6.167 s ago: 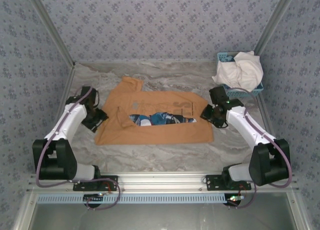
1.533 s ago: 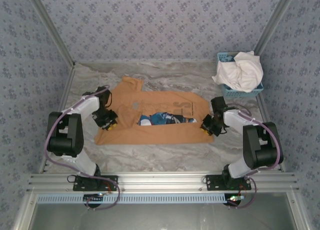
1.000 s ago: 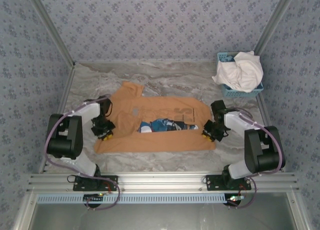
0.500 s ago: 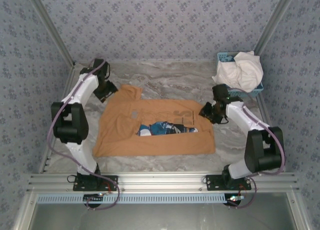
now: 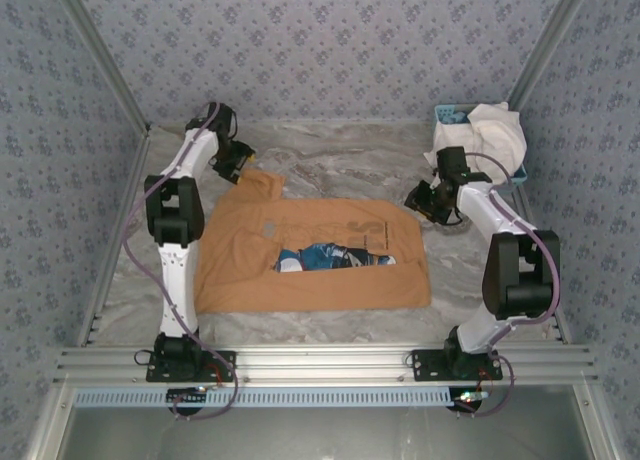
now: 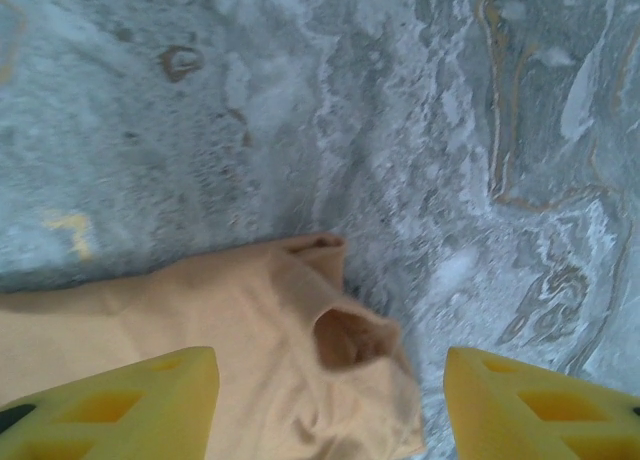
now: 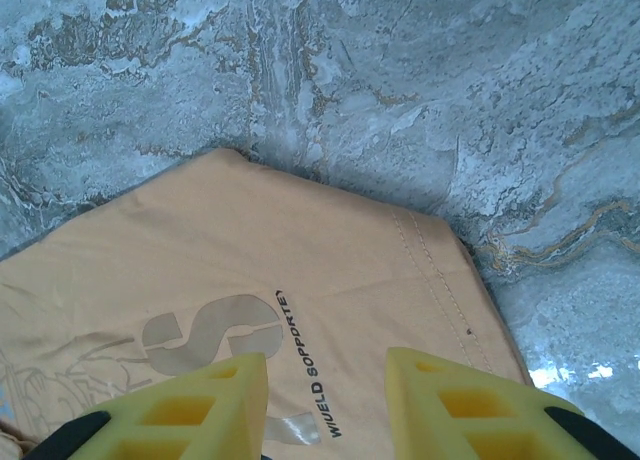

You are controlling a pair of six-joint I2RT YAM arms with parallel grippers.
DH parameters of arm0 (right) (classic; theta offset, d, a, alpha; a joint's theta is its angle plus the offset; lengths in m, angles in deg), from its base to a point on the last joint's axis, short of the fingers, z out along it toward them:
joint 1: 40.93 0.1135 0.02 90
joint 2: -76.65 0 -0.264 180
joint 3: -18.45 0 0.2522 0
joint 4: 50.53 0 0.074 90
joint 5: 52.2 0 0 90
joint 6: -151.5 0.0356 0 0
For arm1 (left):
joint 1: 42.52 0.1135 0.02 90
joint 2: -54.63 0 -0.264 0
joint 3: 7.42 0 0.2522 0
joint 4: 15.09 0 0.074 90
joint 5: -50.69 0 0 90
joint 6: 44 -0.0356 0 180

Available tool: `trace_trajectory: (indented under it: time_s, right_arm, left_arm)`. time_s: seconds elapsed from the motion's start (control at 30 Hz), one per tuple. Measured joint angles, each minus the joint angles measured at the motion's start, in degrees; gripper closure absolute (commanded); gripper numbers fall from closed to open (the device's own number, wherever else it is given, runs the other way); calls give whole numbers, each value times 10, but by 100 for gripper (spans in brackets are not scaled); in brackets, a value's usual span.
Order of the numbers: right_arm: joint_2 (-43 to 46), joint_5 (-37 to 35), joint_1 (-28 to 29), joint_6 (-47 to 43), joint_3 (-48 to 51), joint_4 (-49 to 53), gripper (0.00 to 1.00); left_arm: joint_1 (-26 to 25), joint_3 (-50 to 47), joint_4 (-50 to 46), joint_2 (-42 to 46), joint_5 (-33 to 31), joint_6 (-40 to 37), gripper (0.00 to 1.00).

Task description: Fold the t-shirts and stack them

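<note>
Left gripper (image 6: 325, 370) wide open and empty over a sleeve; right gripper (image 7: 325, 372) narrower, also empty, over a hem corner.
Sleeve cuff (image 6: 350, 335) of the tan-orange t-shirt (image 5: 300, 280) sits right between the left fingers (image 6: 150, 395), just ahead of the tips, bunched, bare surface (image 6: 400, 130) beyond. Stitched hem corner (image 7: 440, 250) lies just ahead of the right fingers (image 7: 190, 405), flat, grey text under them. Likely step: pinch the far edge at both ends and fold it toward the arms. Do it well: drop the left straight down to catch the whole cuff, right slightly forward to reach the hem. Close both together, lift low, move in step. White t-shirt (image 5: 485, 140) waits in the blue basket (image 5: 500, 183), beyond the right gripper.
</note>
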Motion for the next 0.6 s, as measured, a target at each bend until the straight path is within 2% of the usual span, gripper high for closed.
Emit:
trace_trajectory:
  time_s: [0.07,0.17,0.2,0.43,0.6]
  right_arm:
    - [0,0,0,0,0,0,61]
    - [-7,0,-1,-2,0,0,59]
    - [-12,-2,-2,-5,0,0,58]
    - [-108,-27,-2,-41,-65,-1,58]
    - [-169,-45,17,-95,-127,-4,57]
  left_arm:
    - [0,9,1,-10,4,15,57]
    - [0,12,0,-19,5,26,93]
    - [0,12,0,-21,6,25,99]
    - [-2,36,-15,-19,6,5,100]
    - [-4,25,-32,-2,7,-18,100]
